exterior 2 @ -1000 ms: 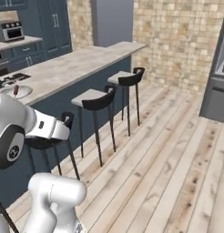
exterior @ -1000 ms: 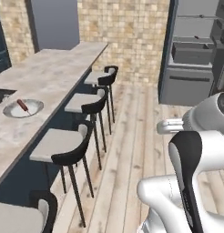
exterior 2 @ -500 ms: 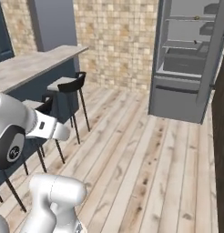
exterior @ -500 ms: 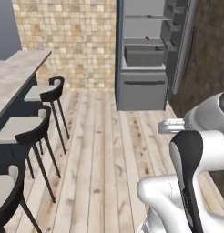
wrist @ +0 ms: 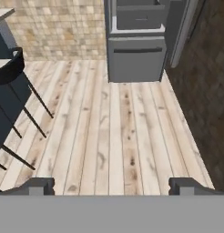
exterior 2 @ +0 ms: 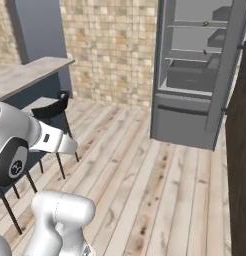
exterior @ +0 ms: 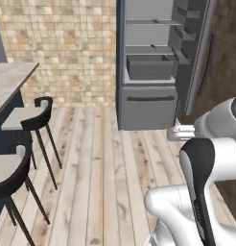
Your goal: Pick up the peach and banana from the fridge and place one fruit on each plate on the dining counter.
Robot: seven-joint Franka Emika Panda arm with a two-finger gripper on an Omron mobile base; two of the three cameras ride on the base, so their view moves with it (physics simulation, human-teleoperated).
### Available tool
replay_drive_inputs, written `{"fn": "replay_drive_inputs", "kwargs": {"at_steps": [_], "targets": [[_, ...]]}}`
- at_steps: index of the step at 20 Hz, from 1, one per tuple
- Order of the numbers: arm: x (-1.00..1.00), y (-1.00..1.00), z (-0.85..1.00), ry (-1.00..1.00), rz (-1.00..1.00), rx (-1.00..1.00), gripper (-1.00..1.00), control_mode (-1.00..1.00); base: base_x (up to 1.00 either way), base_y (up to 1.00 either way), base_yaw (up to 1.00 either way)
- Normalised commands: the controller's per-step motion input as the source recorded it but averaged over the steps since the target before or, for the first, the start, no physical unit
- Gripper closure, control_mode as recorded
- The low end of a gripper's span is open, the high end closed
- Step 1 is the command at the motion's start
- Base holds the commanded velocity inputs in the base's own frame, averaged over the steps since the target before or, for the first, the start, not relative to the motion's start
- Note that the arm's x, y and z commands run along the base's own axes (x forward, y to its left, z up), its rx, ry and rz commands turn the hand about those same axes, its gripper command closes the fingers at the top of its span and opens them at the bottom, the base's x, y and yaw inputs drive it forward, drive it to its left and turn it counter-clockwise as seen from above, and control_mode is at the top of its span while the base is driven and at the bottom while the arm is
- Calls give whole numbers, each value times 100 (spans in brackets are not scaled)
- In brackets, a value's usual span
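— Hand view first: how did the jaws [wrist: 112,185] stand?

— Spread as wide as they go, with nothing between them. The two dark fingertips [wrist: 37,185] rose at the bottom edge, far apart, over bare wooden floor [wrist: 118,132].

— And the fridge [exterior: 158,67]?

— It stood ahead against the tiled wall [exterior: 62,48], its door [exterior: 199,57] swung open to the right. Inside were thin white shelves and a grey drawer [exterior: 151,66], with a closed lower drawer front [exterior: 147,106] below. In the left base view a small dark speck lay on the top shelf [exterior: 156,21] and another on the shelf beneath; both were too small to tell whether either was the peach or the banana.

— The dining desk [exterior: 12,84]?

— Only its end showed at the left, a beige stone top over a dark base, with two black-backed stools [exterior: 31,117] tucked beside it. It was well apart from the fridge, plank floor between them.

— The arm?

— The white arm [exterior: 206,192] rose at the lower right of the left base view.
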Motion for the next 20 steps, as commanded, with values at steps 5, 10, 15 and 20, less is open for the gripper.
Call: {"fn": "replay_drive_inputs", "kwargs": {"at_steps": [5, 10, 15, 20], "targets": [[0, 0, 0, 0, 0, 0, -100, 100, 100, -9, 0], [0, 0, 0, 0, 0, 0, -100, 100, 100, -1, 0], [0, 0, 0, 0, 0, 0, -100, 100, 100, -4, 0], [0, 0, 0, 0, 0, 0, -100, 100, 99, -14, -9]]}}
